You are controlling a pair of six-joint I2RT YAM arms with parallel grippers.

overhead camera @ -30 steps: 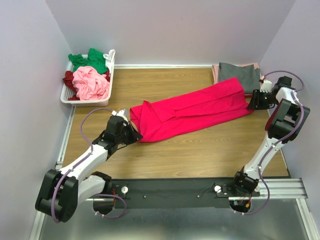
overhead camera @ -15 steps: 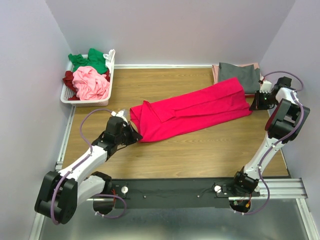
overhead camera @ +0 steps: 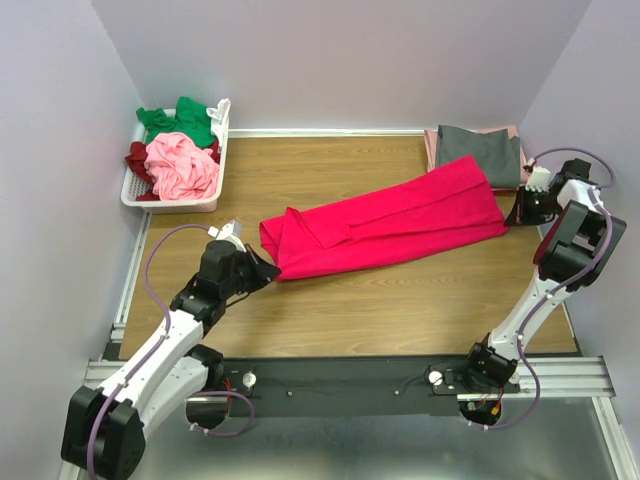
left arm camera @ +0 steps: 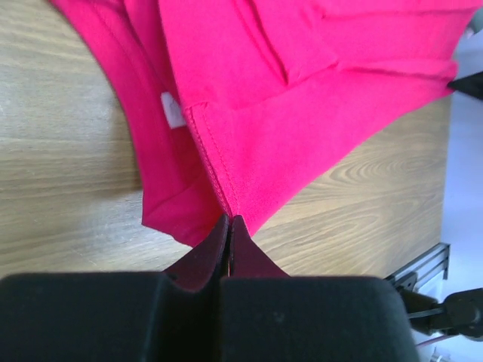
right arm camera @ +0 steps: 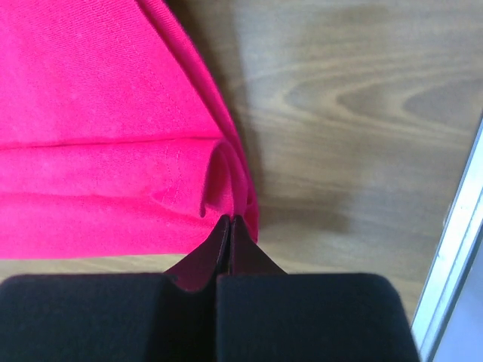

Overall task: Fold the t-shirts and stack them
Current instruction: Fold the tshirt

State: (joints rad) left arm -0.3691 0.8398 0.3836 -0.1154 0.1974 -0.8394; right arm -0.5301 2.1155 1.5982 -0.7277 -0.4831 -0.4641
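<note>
I have both arms on the crimson-pink t-shirt [overhead camera: 400, 222], which lies stretched in a long band slanting across the middle of the table [overhead camera: 400, 310], partly folded over itself.

My left gripper [overhead camera: 262, 270] sits at the shirt's end toward the table's left side. In its wrist view the left gripper [left arm camera: 229, 223] has its fingers pressed together with no gap, pinching a corner of the stitched hem of the shirt [left arm camera: 302, 98]. A small white label [left arm camera: 173, 110] shows on the layer beside that hem.

My right gripper [overhead camera: 520, 208] is at the shirt's other end, near the table's right edge. Its wrist view shows the right gripper [right arm camera: 229, 223] also closed tight, nipping the rolled edge of the fabric [right arm camera: 90, 113] where it curls over the wood.

At the table's far right corner a grey t-shirt [overhead camera: 480, 150] lies folded on a dusty pink one [overhead camera: 430, 148], touching the crimson shirt's far end. At the table's far left corner the white basket [overhead camera: 170, 204] holds a green t-shirt [overhead camera: 180, 122], a light pink t-shirt [overhead camera: 180, 165] and a maroon one [overhead camera: 137, 160], all crumpled
</note>
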